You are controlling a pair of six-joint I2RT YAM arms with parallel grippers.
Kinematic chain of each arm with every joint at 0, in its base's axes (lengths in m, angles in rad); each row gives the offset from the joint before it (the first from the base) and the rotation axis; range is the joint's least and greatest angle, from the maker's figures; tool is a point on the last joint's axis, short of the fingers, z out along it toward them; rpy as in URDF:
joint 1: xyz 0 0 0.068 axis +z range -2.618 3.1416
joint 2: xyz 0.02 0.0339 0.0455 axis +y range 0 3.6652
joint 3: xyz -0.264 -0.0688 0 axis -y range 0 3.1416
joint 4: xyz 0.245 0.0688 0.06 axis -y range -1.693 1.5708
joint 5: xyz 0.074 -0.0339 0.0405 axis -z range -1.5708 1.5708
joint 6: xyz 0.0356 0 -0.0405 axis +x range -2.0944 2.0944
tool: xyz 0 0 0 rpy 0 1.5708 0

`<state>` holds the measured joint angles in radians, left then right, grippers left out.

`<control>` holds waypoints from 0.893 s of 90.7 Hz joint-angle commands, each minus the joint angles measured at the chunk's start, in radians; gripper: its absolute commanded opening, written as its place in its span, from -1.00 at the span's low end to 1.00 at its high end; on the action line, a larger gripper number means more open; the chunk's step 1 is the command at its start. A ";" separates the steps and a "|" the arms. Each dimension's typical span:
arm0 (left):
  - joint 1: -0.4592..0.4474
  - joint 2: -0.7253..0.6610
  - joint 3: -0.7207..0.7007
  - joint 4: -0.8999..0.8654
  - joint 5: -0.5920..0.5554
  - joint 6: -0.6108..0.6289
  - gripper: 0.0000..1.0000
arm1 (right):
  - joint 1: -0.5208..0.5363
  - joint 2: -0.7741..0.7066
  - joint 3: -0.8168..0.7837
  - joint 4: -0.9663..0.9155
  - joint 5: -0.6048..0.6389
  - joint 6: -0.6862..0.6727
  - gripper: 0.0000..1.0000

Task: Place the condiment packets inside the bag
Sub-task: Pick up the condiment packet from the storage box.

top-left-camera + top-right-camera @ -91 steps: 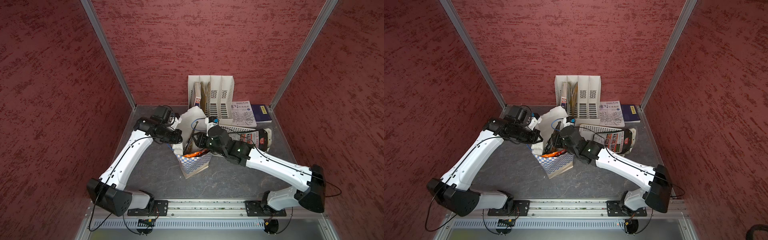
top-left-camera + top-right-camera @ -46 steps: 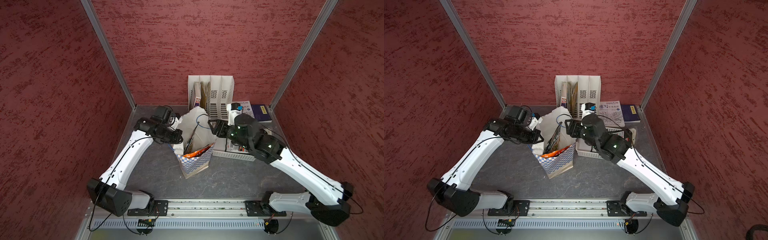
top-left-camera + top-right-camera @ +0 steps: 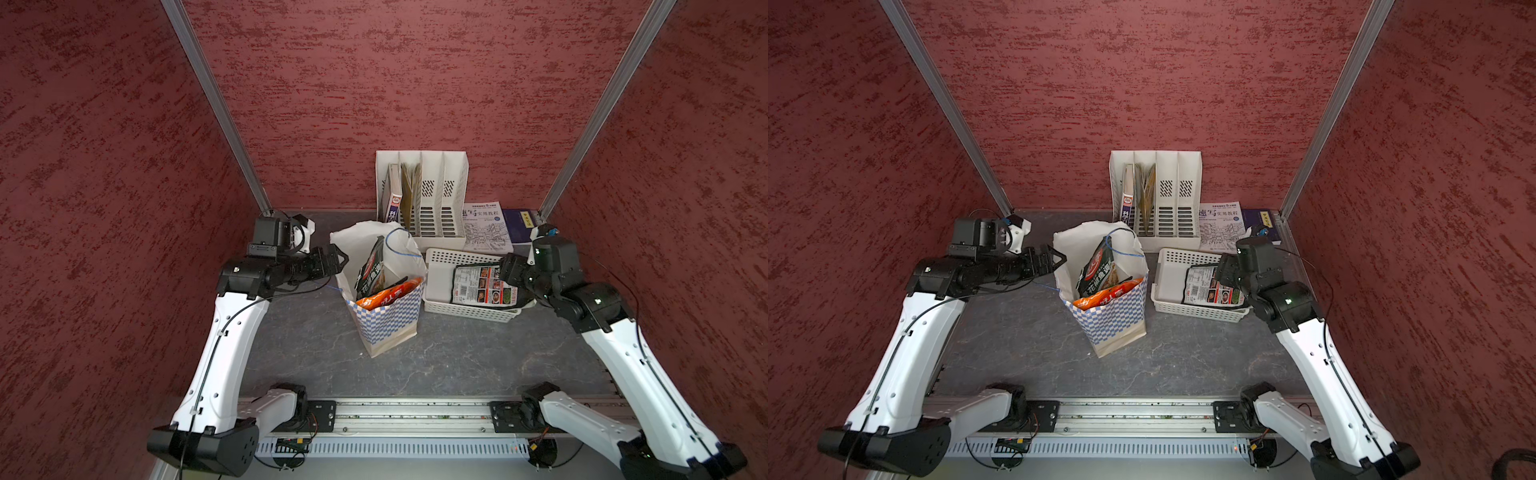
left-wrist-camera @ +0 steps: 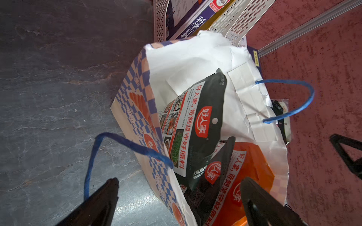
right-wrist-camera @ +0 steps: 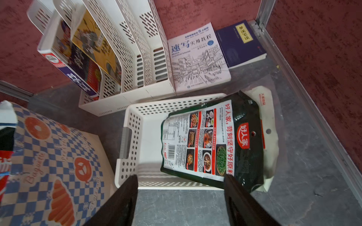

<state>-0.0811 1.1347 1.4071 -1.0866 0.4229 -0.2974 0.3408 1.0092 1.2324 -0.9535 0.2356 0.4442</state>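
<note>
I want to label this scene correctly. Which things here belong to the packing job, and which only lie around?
Job:
- bag
- upright black packet and orange packet, inside it
- flat black packet, in the white basket
- pale pouch beneath it, probably a packet too

Lying about:
- white basket
- file organizer
- standing books in it
- sketch book
- dark blue book

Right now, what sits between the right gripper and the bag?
The white perforated basket, with a black condiment packet lying across it, sits between the bag and the right gripper. Both top views show it.
</note>
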 commanded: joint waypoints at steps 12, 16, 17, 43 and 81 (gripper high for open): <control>0.067 -0.021 -0.056 0.249 0.313 -0.170 1.00 | -0.015 -0.011 -0.020 -0.049 0.043 -0.050 0.48; 0.083 -0.028 -0.051 0.282 0.337 -0.192 1.00 | -0.024 -0.017 -0.022 -0.058 0.042 -0.056 0.48; 0.086 -0.030 -0.048 0.289 0.340 -0.197 1.00 | -0.027 -0.018 -0.023 -0.058 0.041 -0.057 0.48; 0.124 -0.071 0.039 0.272 0.191 -0.168 1.00 | -0.197 0.021 -0.102 -0.035 -0.134 -0.082 0.53; -0.180 0.036 0.150 0.191 0.001 -0.011 1.00 | -0.425 0.194 -0.097 0.130 -0.285 -0.169 0.58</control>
<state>-0.1612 1.1416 1.4818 -0.8471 0.5713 -0.4080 -0.0532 1.1278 1.1084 -0.9077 0.0097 0.3149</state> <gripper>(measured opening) 0.998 0.787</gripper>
